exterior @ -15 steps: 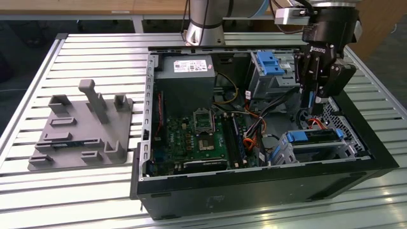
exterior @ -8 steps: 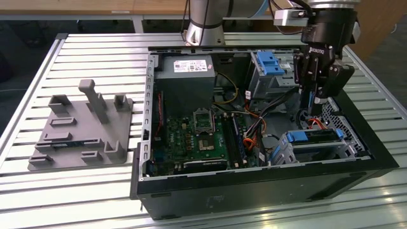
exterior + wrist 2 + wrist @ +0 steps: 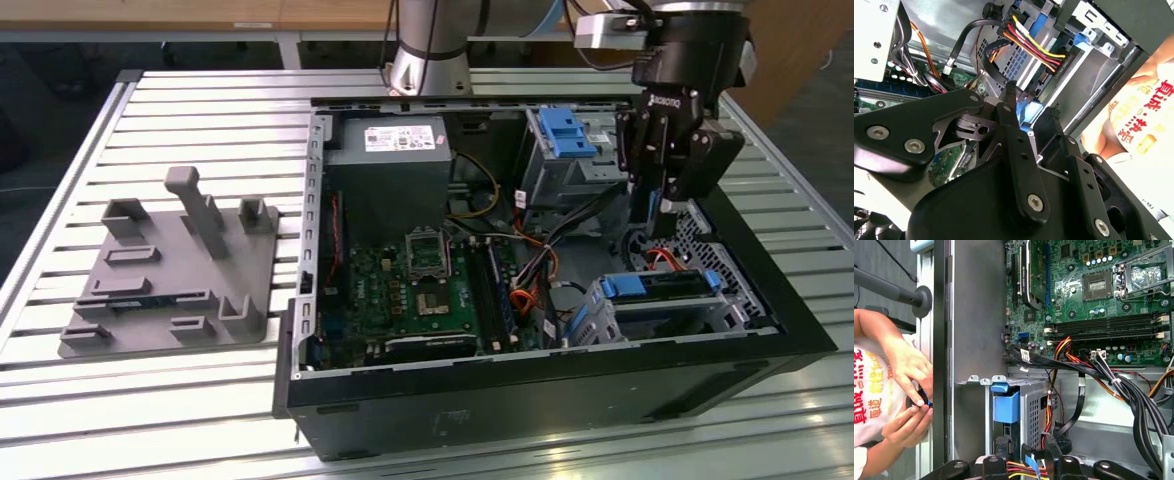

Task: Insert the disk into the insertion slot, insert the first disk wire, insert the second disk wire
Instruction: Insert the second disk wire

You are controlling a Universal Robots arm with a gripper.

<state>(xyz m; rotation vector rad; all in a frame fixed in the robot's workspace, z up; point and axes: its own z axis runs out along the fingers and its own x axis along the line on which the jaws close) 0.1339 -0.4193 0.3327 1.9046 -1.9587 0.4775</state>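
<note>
The disk (image 3: 654, 288), in its bright blue carrier, sits inside the insertion slot (image 3: 707, 318), the low perforated cage at the case's front on the exterior view's right. Its blue carrier (image 3: 1006, 407) also appears in the first wrist view. My gripper (image 3: 663, 228) hangs just behind the disk, fingers pointing down into the case. In both wrist views the black fingers (image 3: 1010, 92) stand a little apart, and I see nothing clamped between them. A bundle of yellow, red, orange and black wires, the first disk wire, lies right under the fingertips at the disk's rear. This bundle ends in a black plug just beyond the fingertips.
A taller grey cage with a blue bracket (image 3: 567, 140) stands behind my gripper. The motherboard (image 3: 427, 290) and black cables fill the case's middle. A person's hands (image 3: 911, 395) work outside the case's front wall (image 3: 971, 340). A grey fixture (image 3: 174, 270) lies on the table (image 3: 200, 100).
</note>
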